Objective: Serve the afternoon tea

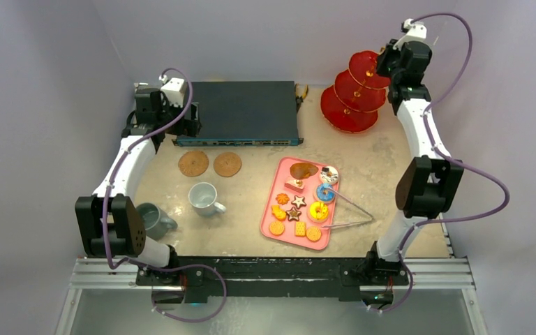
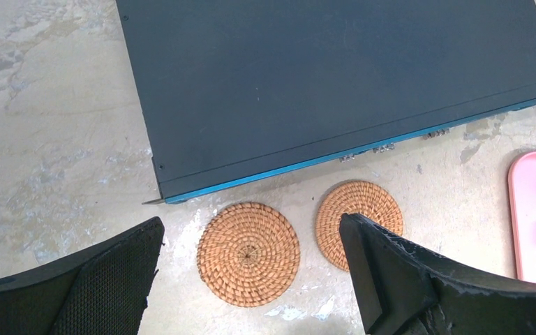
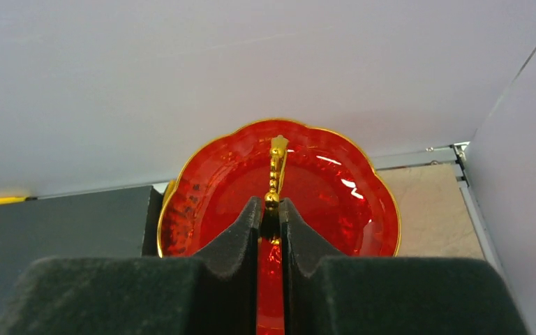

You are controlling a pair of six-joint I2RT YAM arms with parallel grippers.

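Right claw point(image 3: 271, 206) clenched on the gold handle point(image 3: 277, 162) atop the red stand point(image 3: 338, 206).

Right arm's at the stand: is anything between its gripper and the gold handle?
Nothing visible. The right gripper has its fingers tight on either side of the handle, above the top tier of the stand, with nothing else between them.

Plain pale walls point(image 1: 251, 35) enclose a mottled beige tabletop point(image 1: 384, 174) on three sides; an aluminium rail point(image 1: 105, 276) runs along its near edge.
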